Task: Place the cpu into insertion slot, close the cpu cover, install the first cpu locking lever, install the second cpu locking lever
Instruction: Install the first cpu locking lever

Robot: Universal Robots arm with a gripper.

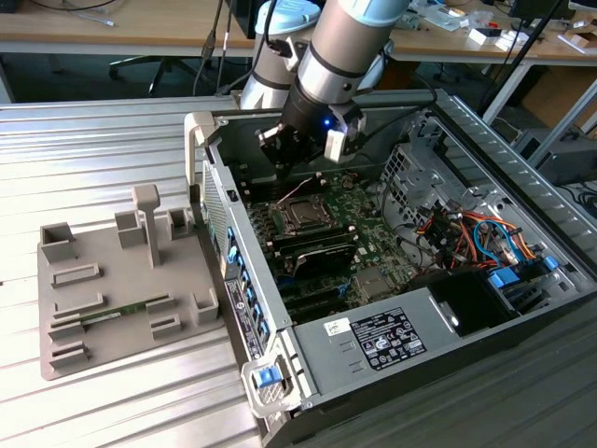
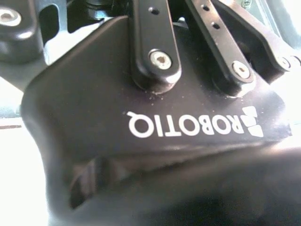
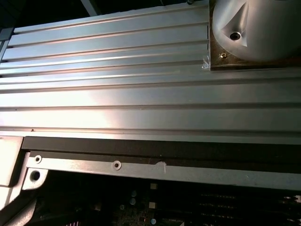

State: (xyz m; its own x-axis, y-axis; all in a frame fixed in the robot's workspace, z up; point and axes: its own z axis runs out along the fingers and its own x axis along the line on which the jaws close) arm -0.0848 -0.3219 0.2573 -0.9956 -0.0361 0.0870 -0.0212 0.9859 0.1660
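- Tool [image 1: 291,157]: hangs inside the open computer case [image 1: 485,140], above the green circuit board [image 1: 368,233], just off the insertion slot [image 1: 303,217] toward the case's back wall. Cannot tell how far open it is, nor whether it has hold of anything.
- Insertion slot: square black socket with a silver rim, flat on the board, facing up; sides run in line with the case walls; no long axis.
- Cpu: cannot be made out.
- Grey tray [image 1: 112,289]: on the ribbed metal desk [image 1: 93,159], at the exterior view's left.
- Risk, as a judgement: a chip lowered out of square with the socket could bend contacts; the raised metal locking lever at the slot could snag.
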